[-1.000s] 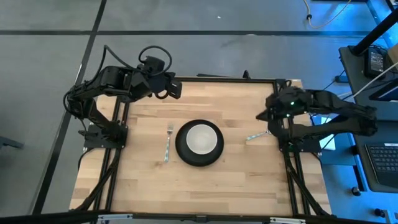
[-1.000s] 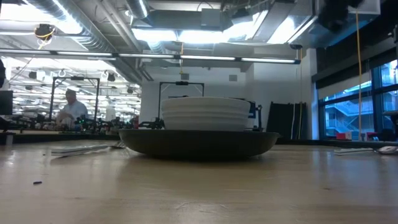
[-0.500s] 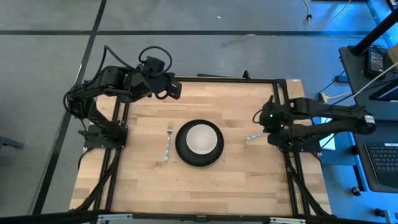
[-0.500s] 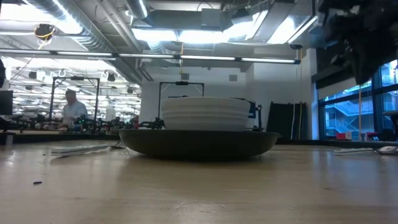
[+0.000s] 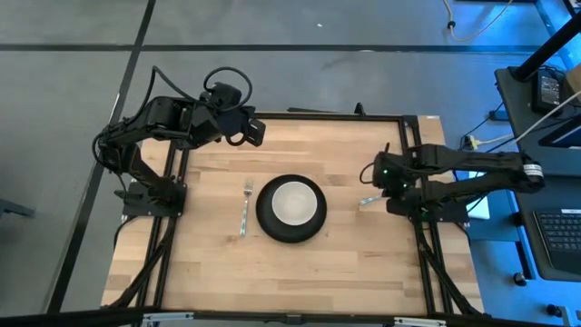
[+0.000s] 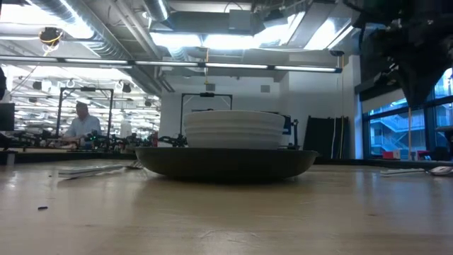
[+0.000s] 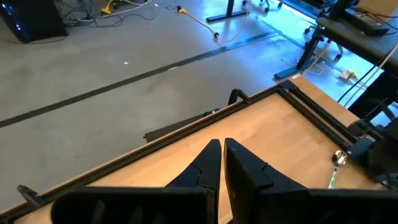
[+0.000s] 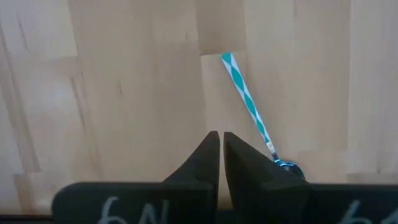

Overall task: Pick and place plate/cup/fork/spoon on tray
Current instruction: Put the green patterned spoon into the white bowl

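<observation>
The black plate (image 5: pixel 290 227) lies at the table's middle with the white cup (image 5: pixel 293 203) standing in it; both also show in the low view, plate (image 6: pixel 226 163) and cup (image 6: pixel 233 129). The fork (image 5: pixel 246 209) lies flat left of the plate. The spoon (image 5: pixel 370 199), with a teal-and-white handle (image 8: pixel 247 102), lies flat right of the plate. My right gripper (image 5: pixel 378 175) (image 8: pixel 221 140) is shut and hangs above the spoon, clear of the table. My left gripper (image 5: pixel 258 134) (image 7: pixel 222 148) is shut and empty over the far left edge. No tray shows.
A black metal frame (image 5: pixel 345 114) runs around the wooden table (image 5: pixel 300 272). Bare wood lies toward the near edge. In the low view the right arm (image 6: pixel 410 49) hangs at the upper right; a person (image 6: pixel 81 124) is far off in the room behind.
My right gripper has moved toward the table's near edge and down, coming over the spoon; in the low view its arm has come into the picture from the upper right. Its fingers stay shut. Nothing on the table has moved.
</observation>
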{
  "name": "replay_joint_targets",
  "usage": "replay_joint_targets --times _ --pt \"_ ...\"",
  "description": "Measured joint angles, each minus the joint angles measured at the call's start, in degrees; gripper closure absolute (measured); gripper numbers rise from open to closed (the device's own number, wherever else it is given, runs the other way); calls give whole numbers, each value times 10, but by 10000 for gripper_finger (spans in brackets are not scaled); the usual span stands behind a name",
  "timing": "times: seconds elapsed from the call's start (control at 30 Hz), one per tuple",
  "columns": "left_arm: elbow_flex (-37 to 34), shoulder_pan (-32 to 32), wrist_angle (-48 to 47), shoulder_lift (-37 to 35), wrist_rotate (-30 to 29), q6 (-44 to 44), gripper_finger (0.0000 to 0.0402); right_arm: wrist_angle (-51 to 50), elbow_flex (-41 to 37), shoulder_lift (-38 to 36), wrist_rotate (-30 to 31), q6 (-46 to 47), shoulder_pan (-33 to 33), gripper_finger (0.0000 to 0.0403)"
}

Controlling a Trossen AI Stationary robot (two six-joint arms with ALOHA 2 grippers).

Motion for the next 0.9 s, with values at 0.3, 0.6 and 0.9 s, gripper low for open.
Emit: replay_joint_targets --times 0.3,0.6,0.9 --pt "0 0 0 0 25 0 388 -1 0 85 74 28 -19 347" --pt "0 0 0 0 34 1 388 -3 0 150 74 27 -25 253" --pt "0 0 -23 0 37 1 388 -3 0 138 5 10 -24 238"
